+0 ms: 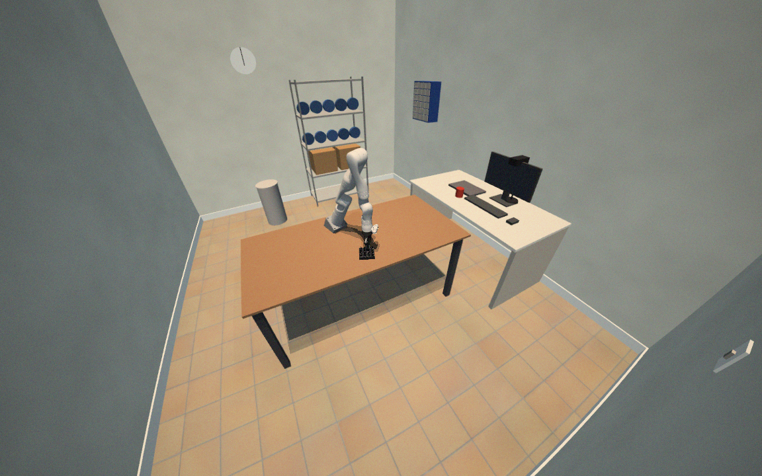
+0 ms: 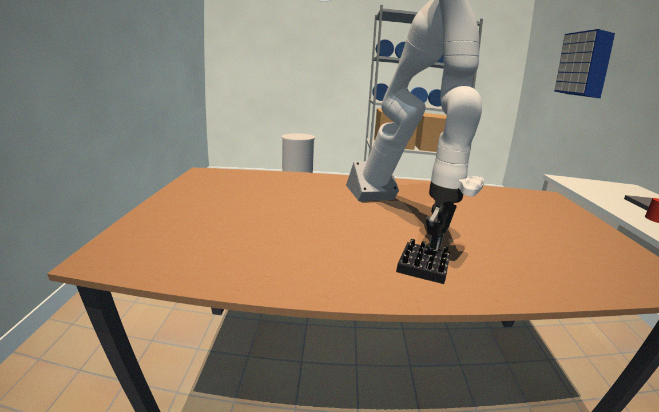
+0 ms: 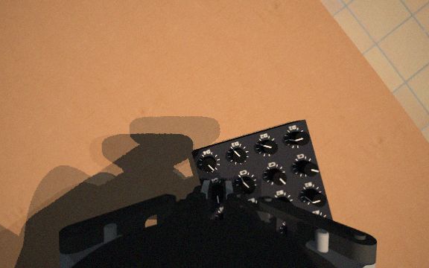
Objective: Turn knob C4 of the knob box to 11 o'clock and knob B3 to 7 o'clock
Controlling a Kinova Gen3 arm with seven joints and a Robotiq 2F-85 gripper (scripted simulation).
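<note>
The black knob box (image 1: 366,257) (image 2: 420,274) (image 3: 256,164) stands on the table, its row D at the top of the wrist view and its names upside down there. My gripper (image 1: 367,244) (image 2: 435,248) (image 3: 217,191) points down and is shut on knob C4 (image 3: 217,193), one finger at each side. The white line of C4 points down in the wrist view, close to the rear direction, about 12 o'clock or slightly clockwise of it. Most of its marks are hidden. Knob B3 is hidden behind the gripper; only part of its name shows.
Knob D4 (image 3: 208,164) and knob C3 (image 3: 246,184) stand close to the fingers. The wooden table (image 1: 289,260) (image 2: 270,245) (image 3: 88,74) has its front edge beyond the box. A white desk (image 1: 526,227) with a monitor (image 1: 512,176) and a red cup (image 1: 460,192) (image 2: 658,210) is at the right.
</note>
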